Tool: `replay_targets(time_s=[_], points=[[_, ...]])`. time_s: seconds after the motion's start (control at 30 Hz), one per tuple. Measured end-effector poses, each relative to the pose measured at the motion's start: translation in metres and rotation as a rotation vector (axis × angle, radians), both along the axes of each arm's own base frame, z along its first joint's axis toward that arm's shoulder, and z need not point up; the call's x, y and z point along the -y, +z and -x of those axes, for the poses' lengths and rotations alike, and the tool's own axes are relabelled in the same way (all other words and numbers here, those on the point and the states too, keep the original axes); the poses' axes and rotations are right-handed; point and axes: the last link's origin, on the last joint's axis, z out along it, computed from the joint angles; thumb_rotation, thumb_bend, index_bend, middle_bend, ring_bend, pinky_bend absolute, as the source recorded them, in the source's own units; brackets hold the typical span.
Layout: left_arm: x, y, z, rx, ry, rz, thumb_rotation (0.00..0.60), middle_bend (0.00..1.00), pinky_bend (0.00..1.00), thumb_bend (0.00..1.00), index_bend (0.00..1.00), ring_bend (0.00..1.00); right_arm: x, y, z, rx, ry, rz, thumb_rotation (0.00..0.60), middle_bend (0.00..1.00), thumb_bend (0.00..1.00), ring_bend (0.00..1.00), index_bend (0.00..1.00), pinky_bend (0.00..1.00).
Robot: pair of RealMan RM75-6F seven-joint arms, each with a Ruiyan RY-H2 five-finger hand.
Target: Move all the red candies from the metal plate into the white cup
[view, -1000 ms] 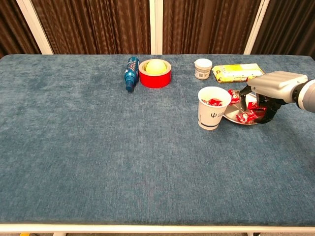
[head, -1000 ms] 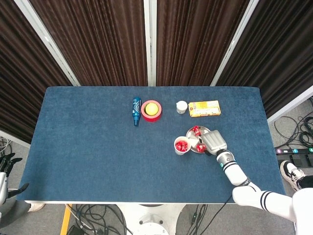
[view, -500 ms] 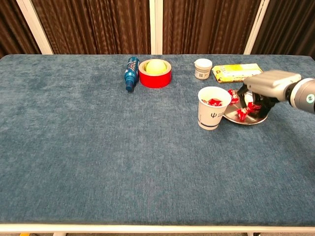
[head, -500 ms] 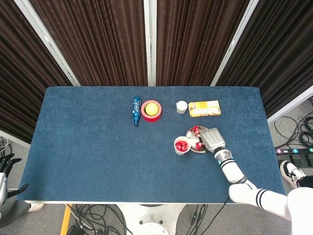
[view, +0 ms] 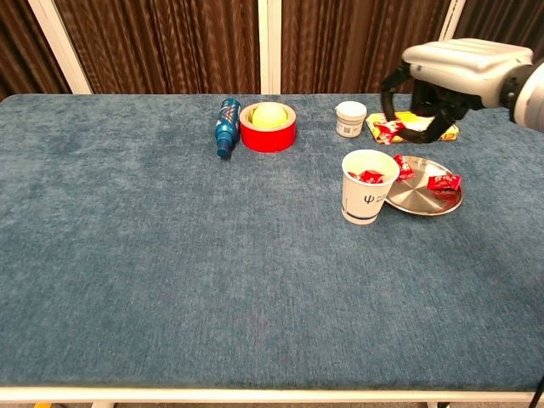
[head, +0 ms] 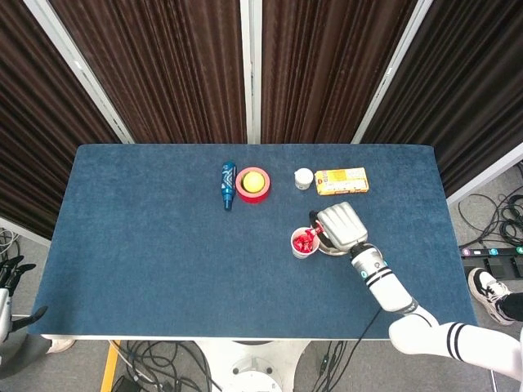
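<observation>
Since half a second ago we see the right hand [view: 442, 81] lifted off the metal plate [view: 416, 202] and now raised above it. In the chest view its curled fingers [view: 399, 102] pinch a red candy [view: 389, 128] up in the air, above and just behind the white cup [view: 369, 186]. Two red candies remain on the plate, one at its left edge by the cup [view: 402, 166] and one toward the right [view: 443, 182]; more red wrappers lie inside the cup.

From the head view we see the right hand [head: 343, 226] from above, covering most of the metal plate [head: 327, 250], with the white cup [head: 304, 242] just to its left and red visible inside. This view alone shows the left hand [head: 10, 286], at the frame's left edge off the table, fingers spread and holding nothing.
</observation>
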Motion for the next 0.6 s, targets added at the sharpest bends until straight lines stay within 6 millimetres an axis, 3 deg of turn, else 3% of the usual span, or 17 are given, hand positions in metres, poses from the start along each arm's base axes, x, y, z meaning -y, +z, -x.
replay_targets(time_s=[0.17, 0.3, 0.4, 0.6], points=[[0.003, 0.001, 0.003, 0.001, 0.010, -0.004, 0.600, 0.24, 0.18, 0.00, 0.30, 0.14, -0.001, -0.017, -0.001, -0.038, -0.005, -0.042, 0.600, 1.00, 0.28, 0.99, 0.45, 1.00], [0.003, 0.000, 0.003, 0.002, 0.009, -0.003, 0.600, 0.24, 0.18, 0.00, 0.30, 0.14, -0.003, -0.025, 0.002, -0.060, -0.018, -0.062, 0.600, 1.00, 0.14, 0.99, 0.33, 1.00], [0.003, 0.000, 0.003, 0.002, 0.008, -0.003, 0.600, 0.24, 0.18, 0.00, 0.30, 0.14, -0.001, -0.022, 0.001, -0.042, -0.020, -0.046, 0.600, 1.00, 0.10, 0.99, 0.27, 1.00], [0.001, -0.002, 0.003, 0.005, 0.005, 0.004, 0.600, 0.24, 0.18, 0.00, 0.30, 0.14, 0.009, -0.004, 0.007, 0.021, -0.077, 0.026, 0.600, 1.00, 0.12, 0.99, 0.27, 1.00]])
